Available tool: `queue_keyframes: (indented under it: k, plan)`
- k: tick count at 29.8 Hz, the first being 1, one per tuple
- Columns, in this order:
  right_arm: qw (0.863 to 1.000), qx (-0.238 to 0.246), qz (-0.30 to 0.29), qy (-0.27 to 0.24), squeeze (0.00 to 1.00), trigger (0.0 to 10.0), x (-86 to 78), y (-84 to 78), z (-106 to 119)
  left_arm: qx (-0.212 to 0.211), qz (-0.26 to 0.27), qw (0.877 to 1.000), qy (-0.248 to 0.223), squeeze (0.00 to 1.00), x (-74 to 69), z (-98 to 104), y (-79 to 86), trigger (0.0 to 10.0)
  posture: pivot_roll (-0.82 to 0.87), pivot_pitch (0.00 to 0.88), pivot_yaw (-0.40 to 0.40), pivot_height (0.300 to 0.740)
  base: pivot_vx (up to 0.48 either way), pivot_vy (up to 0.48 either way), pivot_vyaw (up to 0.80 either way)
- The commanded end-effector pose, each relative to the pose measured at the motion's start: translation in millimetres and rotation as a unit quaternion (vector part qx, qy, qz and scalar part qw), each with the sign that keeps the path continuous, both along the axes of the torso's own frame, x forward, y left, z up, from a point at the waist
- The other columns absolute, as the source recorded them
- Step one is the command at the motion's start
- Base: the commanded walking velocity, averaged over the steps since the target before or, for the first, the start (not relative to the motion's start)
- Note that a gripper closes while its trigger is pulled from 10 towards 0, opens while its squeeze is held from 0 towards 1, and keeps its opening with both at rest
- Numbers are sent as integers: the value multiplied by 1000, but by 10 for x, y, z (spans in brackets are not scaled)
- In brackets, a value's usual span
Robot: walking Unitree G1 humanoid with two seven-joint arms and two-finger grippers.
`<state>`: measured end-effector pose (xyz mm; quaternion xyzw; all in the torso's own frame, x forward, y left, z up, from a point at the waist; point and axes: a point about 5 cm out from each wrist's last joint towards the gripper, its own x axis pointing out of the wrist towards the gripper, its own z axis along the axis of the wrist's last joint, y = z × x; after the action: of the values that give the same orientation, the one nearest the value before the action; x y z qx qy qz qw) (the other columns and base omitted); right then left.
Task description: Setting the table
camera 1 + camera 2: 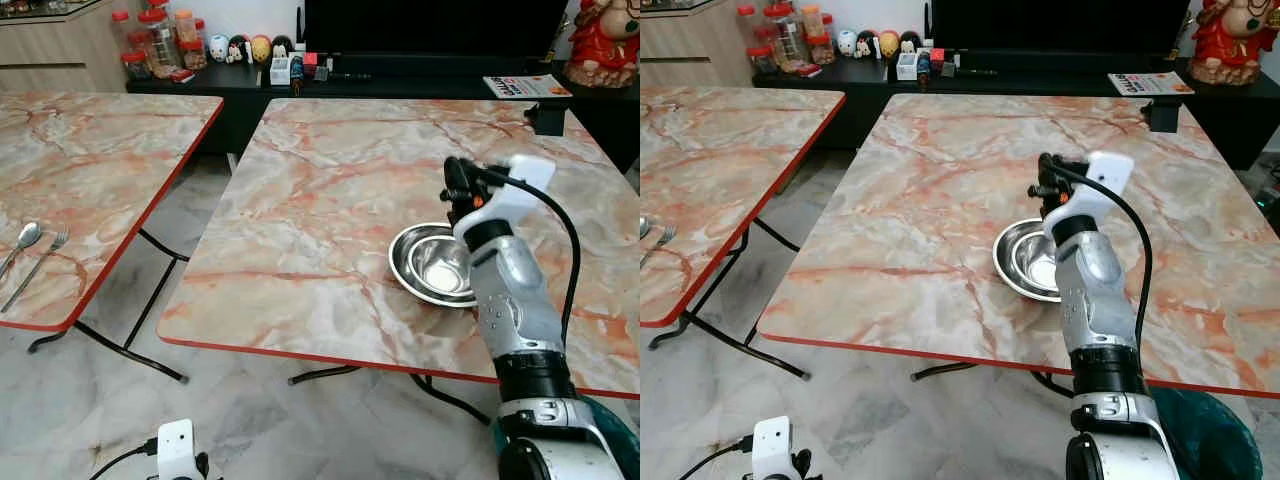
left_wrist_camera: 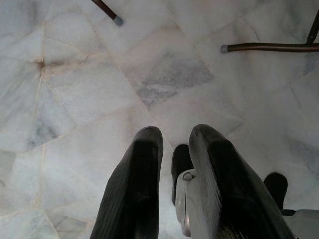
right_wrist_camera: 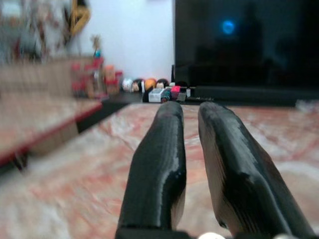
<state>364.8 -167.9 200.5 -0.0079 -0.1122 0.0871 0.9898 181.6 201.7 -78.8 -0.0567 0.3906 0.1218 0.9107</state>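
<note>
Steel bowl (image 1: 432, 264) resting upright on the marble-patterned table (image 1: 320, 220), toward that table's near right part, just back from its red front edge. Right gripper (image 3: 190, 149) raised over the bowl's far rim, pointing across the tabletop toward the black TV console (image 1: 400, 80); fingers (image 3: 159, 164) nearly together with a thin gap between them, nothing held. Silver forearm crossing in front of the bowl's right side and hiding part of its rim. Beyond the bowl, at the table's far right edge, a small black box (image 1: 548, 117); on the console behind it, a magazine (image 1: 526, 86), small figurines (image 1: 245, 46) and red-lidded jars (image 1: 155, 38). Left of the bowl's table, across a strip of marble floor (image 2: 89, 89), a second marble table (image 1: 90, 180) carrying a spoon (image 1: 24, 240) and a fork (image 1: 40, 265) side by side near its front edge. Left gripper (image 2: 174, 164) hanging low over the floor, fingers slightly parted, empty.
</note>
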Motion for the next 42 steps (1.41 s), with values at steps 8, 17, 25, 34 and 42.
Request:
queue_keyframes:
  k: [8, 17, 25, 34, 42]
  plan:
    - [995, -50, -24, 88, 0, 10000, -208, 43, -843, -9, 7, 1000, 1, 0, 1, -4, -7, 10000, 7, 35, 25, 740, 0, 0, 0]
    - [991, -42, -54, 114, 0, 10000, -446, 19, -1300, -12, 4, 1000, -8, 0, -5, 2, 4, 10000, 10, 38, 38, 740, 0, 0, 0]
    - [991, -41, -51, 119, 0, 10000, -476, 76, -1387, -13, 0, 1000, -19, 0, 28, 23, 1, 10000, 13, 38, 43, 740, 0, 0, 0]
    - [994, -33, -53, 90, 0, 10000, -388, 71, -1265, -12, -1, 999, -39, 0, 115, 75, 10, 10000, 15, 34, 44, 740, 0, 0, 0]
    - [997, -16, -69, 27, 0, 10000, -226, -12, -926, -12, -4, 999, -51, 0, 162, 105, 6, 10000, 14, 24, 46, 740, 0, 0, 0]
